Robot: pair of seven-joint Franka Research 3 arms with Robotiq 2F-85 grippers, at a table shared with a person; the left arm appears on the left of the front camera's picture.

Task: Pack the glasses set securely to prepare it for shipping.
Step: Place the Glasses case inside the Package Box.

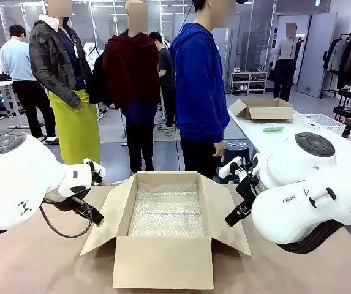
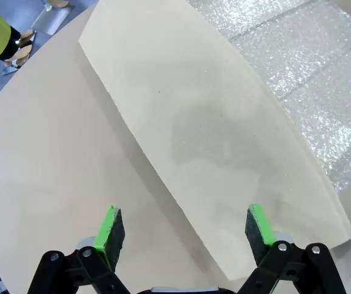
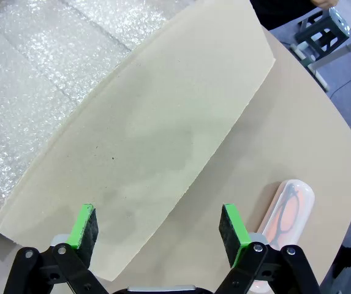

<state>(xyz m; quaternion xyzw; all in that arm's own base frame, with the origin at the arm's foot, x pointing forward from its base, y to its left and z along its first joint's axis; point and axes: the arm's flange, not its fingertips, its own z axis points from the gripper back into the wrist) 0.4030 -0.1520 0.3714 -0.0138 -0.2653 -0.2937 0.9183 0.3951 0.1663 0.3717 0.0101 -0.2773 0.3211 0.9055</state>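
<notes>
A pale pink translucent case (image 3: 290, 209) of the glasses set, with dark frames inside, lies on the table just right of my right gripper (image 3: 157, 225). That gripper is open, nothing between its green pads, and hangs over the right flap (image 3: 163, 135) of the open cardboard box (image 1: 163, 260). My left gripper (image 2: 184, 228) is open too, holding nothing, above the box's left flap (image 2: 212, 141). Seen from the front, the left gripper (image 1: 95, 215) and right gripper (image 1: 235, 214) flank the box. Bubble wrap (image 1: 168, 211) lines its bottom.
A person in a blue hoodie (image 1: 201, 79) stands at the far side of the table, hands down. On a white table at the back right sit another cardboard box (image 1: 264, 109), a small green thing (image 1: 274, 128) and a white basket (image 1: 322, 124). Bare brown tabletop (image 2: 46, 153) spreads beside the box.
</notes>
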